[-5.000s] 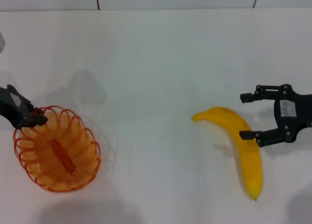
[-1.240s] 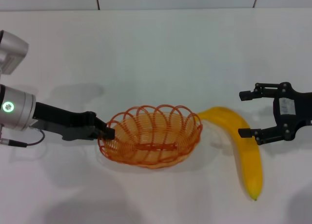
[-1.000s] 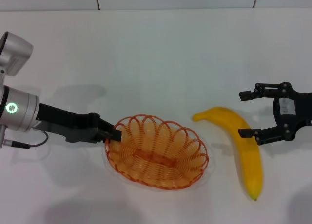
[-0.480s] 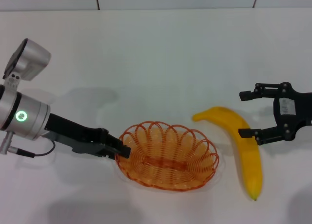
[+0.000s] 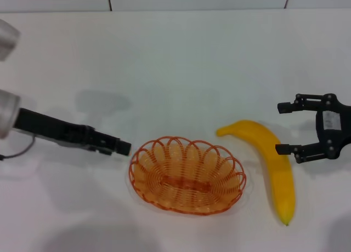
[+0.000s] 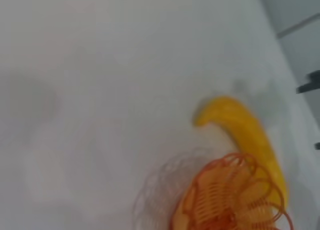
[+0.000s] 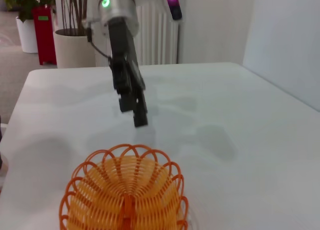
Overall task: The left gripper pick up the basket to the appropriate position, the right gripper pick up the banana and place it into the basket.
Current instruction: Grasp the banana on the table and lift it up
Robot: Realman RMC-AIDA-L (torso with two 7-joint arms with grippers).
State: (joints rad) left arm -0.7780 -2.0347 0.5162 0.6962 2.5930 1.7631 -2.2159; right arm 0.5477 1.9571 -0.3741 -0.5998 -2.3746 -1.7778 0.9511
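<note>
Head view: our black left tool (image 5: 123, 148) sits half-open, just clear of the orange wire basket's (image 5: 187, 176) rim on the white counter (image 5: 181, 71). Our right tool (image 5: 285, 127) gapes released beside the curved yellow banana (image 5: 274, 170), which lies near the basket.

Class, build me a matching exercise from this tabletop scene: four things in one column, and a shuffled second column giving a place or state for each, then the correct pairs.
Column A
1. basket
2. banana
3. left gripper
4. right gripper

Column B
a. open, beside the yellow fruit
b. resting on the table, empty
c. lying curved, right of the wire bowl
d. just off the orange rim, not holding it

Pairs: 1-b, 2-c, 3-d, 4-a
</note>
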